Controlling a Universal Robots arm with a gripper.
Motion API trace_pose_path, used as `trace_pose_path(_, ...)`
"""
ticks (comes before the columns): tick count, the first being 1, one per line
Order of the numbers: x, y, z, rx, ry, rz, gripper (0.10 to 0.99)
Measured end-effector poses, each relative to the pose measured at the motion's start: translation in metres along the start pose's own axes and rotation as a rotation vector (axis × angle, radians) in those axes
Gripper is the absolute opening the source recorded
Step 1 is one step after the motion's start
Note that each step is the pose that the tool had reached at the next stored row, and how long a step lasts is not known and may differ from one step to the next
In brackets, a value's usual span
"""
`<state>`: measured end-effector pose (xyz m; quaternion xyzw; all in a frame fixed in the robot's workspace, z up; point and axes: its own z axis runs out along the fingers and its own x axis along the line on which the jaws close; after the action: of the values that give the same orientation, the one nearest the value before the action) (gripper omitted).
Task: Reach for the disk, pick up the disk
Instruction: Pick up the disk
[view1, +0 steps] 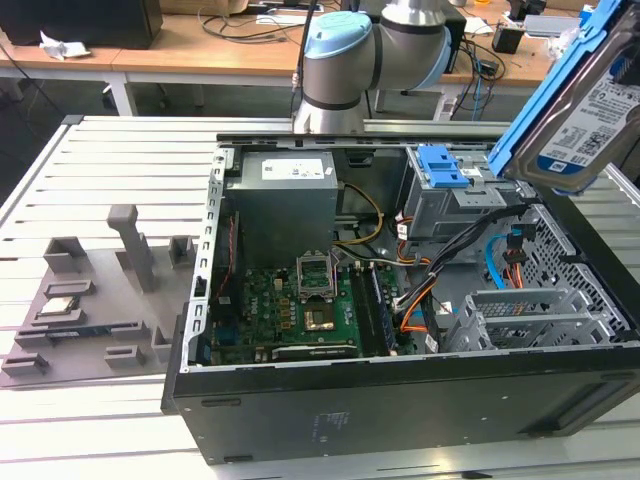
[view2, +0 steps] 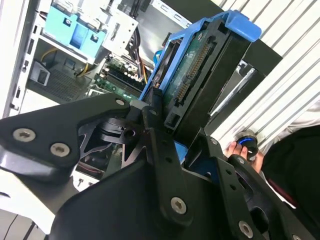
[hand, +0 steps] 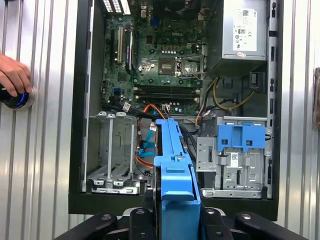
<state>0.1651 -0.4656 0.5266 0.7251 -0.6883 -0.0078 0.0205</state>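
Disk: the disk (view1: 575, 95) is already out of the machine, held up in the air above the open computer case (view1: 400, 400) at the exterior view's right. It rides tilted, label side toward that camera, blue bracket around its edges. I'd say the lift is done or nearly so.

Gripper: the gripper (hand: 176, 212) has its jaws clamped on the disk, one black finger on each flat side. In the first wrist view the disk (hand: 175, 170) stands on edge between them, so the blue bracket's narrow side faces the camera. In the second wrist view the gripper (view2: 192, 150) grips the lower end of the disk (view2: 200, 70), leaving the connector edge free.

Why edge-on: my guess is that the thin faces suit a parallel pinch, and it keeps the fingers off the connector.

Drive cage: the grey cage with the blue clip (view1: 445, 190) sits inside the case, below and to one side of the raised disk. It is probably where the disk belongs.

Case interior: motherboard (view1: 290, 310) lies flat, power supply (view1: 285, 195) behind it, orange cables (view1: 415, 310) loose near the cage.

Person: a hand (hand: 14, 75) rests on a round button on the table beside the case.

Side tray: a grey fixture (view1: 90, 300) lies right beside the case, at the exterior view's left.
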Motion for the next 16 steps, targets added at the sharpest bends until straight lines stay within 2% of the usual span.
trace_pose_path(4, 0.0095, 0.0004, 0.0013, 0.000, 0.0011, 0.000, 0.369)
trace_pose_path(6, 0.0193, 0.0009, 0.0021, 0.000, 0.0021, 0.000, 0.369)
trace_pose_path(9, 0.0276, 0.0013, 0.0028, 0.000, 0.0024, 0.000, 0.369)
trace_pose_path(16, 0.0440, 0.0021, 0.0042, 0.000, 0.0035, 0.000, 0.369)
